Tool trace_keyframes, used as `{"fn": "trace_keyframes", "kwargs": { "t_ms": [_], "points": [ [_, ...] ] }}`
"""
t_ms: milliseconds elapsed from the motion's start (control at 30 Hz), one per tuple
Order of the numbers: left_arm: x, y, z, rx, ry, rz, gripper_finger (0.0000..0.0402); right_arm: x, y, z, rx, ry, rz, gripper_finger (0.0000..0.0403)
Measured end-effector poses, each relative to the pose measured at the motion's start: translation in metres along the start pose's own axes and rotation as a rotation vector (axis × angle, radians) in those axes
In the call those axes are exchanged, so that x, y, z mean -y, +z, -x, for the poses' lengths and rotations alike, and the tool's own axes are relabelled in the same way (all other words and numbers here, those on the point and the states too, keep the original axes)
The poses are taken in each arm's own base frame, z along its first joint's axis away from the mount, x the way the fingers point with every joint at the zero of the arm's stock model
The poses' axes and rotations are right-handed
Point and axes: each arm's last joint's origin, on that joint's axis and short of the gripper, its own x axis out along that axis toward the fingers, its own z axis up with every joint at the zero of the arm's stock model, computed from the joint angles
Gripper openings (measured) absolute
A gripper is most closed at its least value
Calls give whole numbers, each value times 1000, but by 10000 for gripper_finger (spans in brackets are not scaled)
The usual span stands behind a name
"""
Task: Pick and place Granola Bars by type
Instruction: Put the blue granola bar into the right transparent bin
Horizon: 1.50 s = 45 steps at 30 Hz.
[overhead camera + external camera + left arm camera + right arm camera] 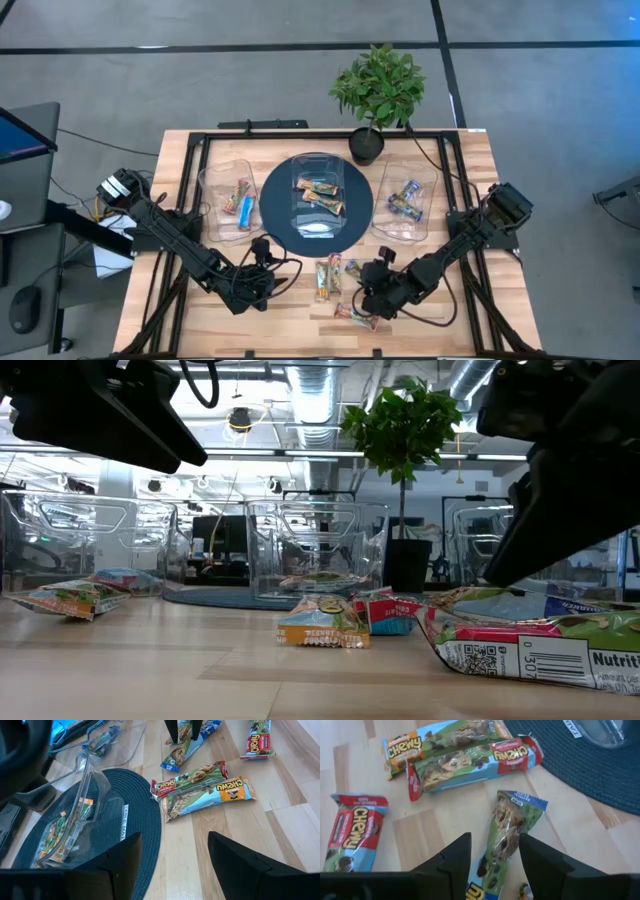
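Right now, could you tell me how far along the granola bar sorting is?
Partly done: bars already lie in the left tub, the middle tub and the right tub. In hand: the right gripper is open above a blue-tipped bar, not yet closed. Left: the loose bars on the table; the left gripper waits open by the mat.

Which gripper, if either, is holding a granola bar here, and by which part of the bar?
The right gripper holds nothing yet; its open fingers are above a green-and-blue granola bar lying on the table. The left gripper is open and holds nothing.
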Motion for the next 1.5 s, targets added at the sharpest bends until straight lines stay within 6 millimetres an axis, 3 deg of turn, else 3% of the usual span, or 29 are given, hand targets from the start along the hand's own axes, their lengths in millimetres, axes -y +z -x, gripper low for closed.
{"fn": "trace_keyframes", "kwargs": {
  "t_ms": [400,633,900,1500],
  "points": [
    [0,0,0,4,0,3,224,2,-5,-28,-118,2,-6,159],
    [0,0,0,3,3,3,224,-7,0,-21,-125,28,105,151],
    [0,0,0,3,3,0,224,-24,0,-9,-112,99,218,113],
    [-1,0,-1,2,5,-1,224,-26,-1,-8,-100,93,226,66]
  ]
}}
